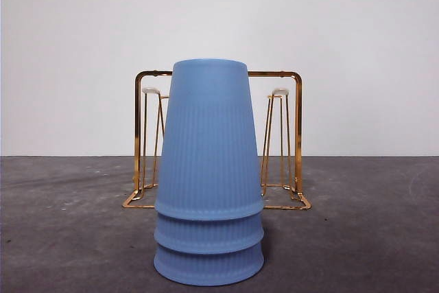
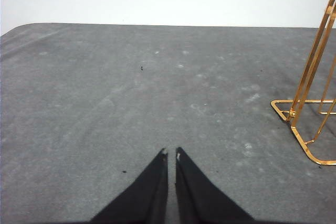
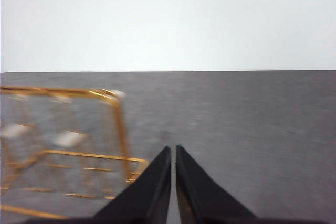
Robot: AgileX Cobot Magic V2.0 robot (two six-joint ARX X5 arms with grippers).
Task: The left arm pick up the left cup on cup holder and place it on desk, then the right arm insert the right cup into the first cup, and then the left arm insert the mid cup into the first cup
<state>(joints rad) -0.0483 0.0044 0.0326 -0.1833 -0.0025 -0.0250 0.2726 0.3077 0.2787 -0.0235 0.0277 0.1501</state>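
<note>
Three blue cups (image 1: 208, 190) are stacked upside down, nested, on the grey counter (image 1: 68, 238) in front of the gold cup holder (image 1: 295, 135), whose prongs are bare. Both the left gripper (image 2: 171, 153) and the right gripper (image 3: 173, 149) are held over bare counter beside the holder, jaws closed on nothing.

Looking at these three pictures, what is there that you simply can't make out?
- Front view: the stacked blue cups hide the cup holder's middle; any prong there is unseen.
- Left wrist view: the picture's edge cuts off most of the holder; the cups are out of frame.
- Right wrist view: the holder is blurred, its prongs smeared.
- Front view: neither claw shows.
</note>
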